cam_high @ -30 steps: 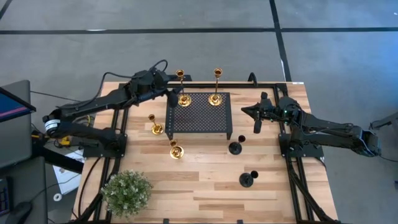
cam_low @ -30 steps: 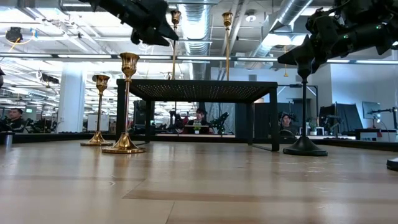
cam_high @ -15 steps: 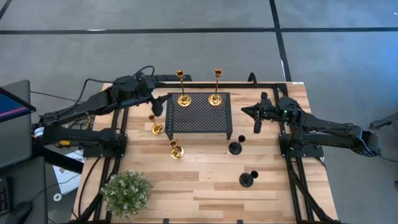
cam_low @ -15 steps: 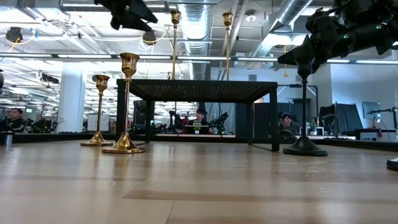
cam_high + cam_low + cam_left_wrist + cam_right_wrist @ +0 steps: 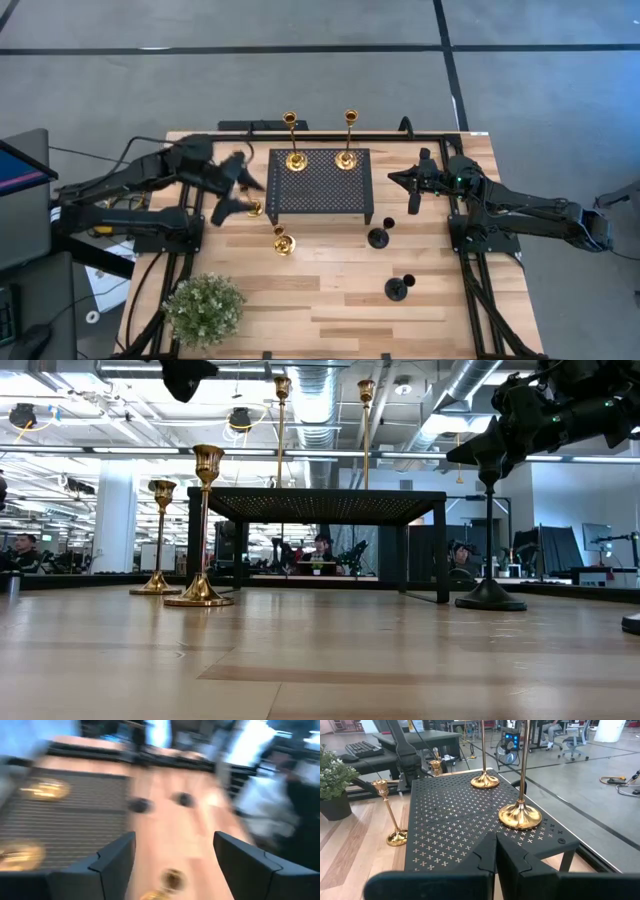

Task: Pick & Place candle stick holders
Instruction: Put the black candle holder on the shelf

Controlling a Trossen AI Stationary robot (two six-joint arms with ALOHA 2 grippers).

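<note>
Two tall gold candle stick holders [image 5: 295,158] [image 5: 346,156] stand by their round bases on the black perforated stand [image 5: 322,190]. On the table stand two short gold holders [image 5: 283,241] [image 5: 252,208] and two black ones [image 5: 378,237] [image 5: 397,289]. My left gripper [image 5: 243,192] [image 5: 175,857] hovers open at the stand's left side, above the short gold holder [image 5: 170,880], with nothing between its fingers. My right gripper [image 5: 405,180] [image 5: 495,855] waits shut in the air at the stand's right edge, holding nothing.
A green potted plant [image 5: 203,310] stands at the table's near left corner. Black frame rails [image 5: 470,280] run along the table's left and right sides. Bare wood [image 5: 320,300] lies between the stand and the near edge.
My left gripper has drawn back from the left tall gold holder on the stand, toward the table's left and near edges, and has swung round to face the right side. It has stayed open. The tall holder stays upright on the stand.
</note>
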